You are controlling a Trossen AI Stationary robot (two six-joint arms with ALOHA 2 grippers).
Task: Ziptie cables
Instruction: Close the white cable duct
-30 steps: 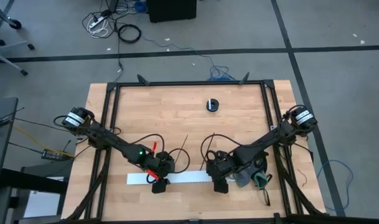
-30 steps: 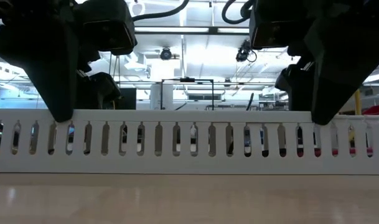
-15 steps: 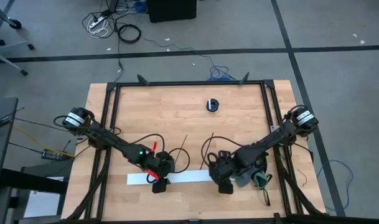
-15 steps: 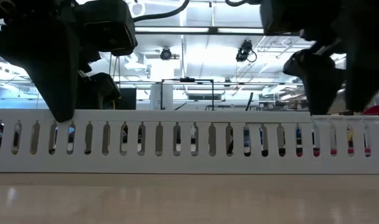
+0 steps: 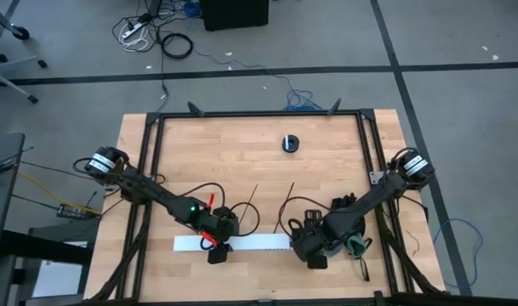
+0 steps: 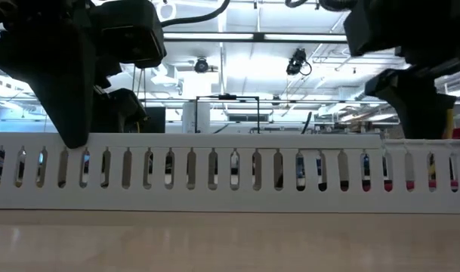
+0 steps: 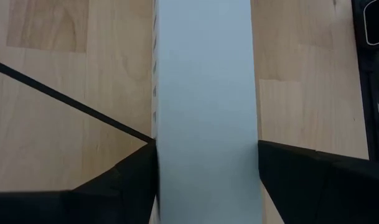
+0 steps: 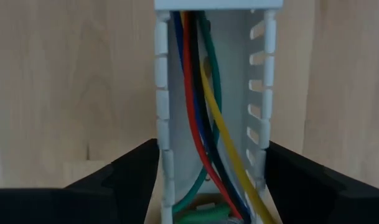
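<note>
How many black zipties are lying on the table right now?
2. One ziptie lies behind the white channel near the left gripper, the other near the right gripper. More may hide under the arms.

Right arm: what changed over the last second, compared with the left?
The right tool slid along the white slotted channel toward its right end and now straddles the open section where the cables lie inside. Its fingers flank the walls without clearly clamping. The left tool stayed put, straddling the covered part of the channel. The channel itself did not shift.
</note>
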